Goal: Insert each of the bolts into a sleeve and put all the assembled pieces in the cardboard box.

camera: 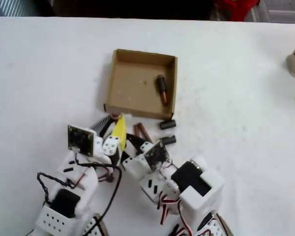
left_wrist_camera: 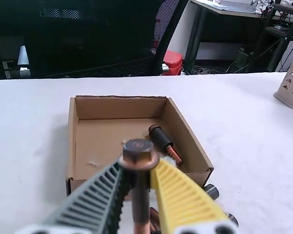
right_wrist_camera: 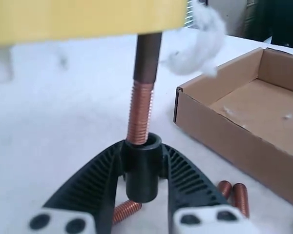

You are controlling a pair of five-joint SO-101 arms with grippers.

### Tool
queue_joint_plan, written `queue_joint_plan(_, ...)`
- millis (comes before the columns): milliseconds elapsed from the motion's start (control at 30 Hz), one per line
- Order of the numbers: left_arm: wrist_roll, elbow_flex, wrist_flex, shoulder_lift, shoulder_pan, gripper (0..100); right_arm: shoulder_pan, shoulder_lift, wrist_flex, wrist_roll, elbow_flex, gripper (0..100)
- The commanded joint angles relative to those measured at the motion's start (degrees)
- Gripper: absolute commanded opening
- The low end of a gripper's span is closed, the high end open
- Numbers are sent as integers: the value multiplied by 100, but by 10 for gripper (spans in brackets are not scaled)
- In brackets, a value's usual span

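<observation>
just in front of the cardboard box [camera: 125, 81], an upright bolt [left_wrist_camera: 139, 153] pinched head-up in the closed left gripper [left_wrist_camera: 138, 170], threaded tip at the mouth of a black sleeve [right_wrist_camera: 142, 180] clamped upright in the right gripper [right_wrist_camera: 142, 152]. inside the box, one assembled piece [camera: 161, 87]; by its near corner, two loose sleeves [camera: 167, 124] and spare bolts [camera: 140, 131] on the table [camera: 246, 147]

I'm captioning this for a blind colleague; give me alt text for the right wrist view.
The right gripper clamps a black sleeve upright with a copper-threaded bolt standing in its top, held above by a yellow finger. A cardboard box and loose bolts sit on the table.
</observation>
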Motion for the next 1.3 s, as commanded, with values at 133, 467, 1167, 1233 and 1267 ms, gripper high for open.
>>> queue_joint_plan(133,-9,-9,290,-75,-4,20,-66,-31,-558,-62,264,16)
queue_joint_plan(467,378,-9,457,-84,84,20,-57,-40,-611,-79,264,16)
queue_joint_plan(1167,404,-9,1829,-101,365,20,268,-84,-892,-88,211,16)
queue_joint_plan(1233,404,-9,1890,-101,365,20,391,-84,-892,-88,158,16)
queue_joint_plan(1267,404,-9,1881,-101,365,20,409,-84,-892,-88,149,16)
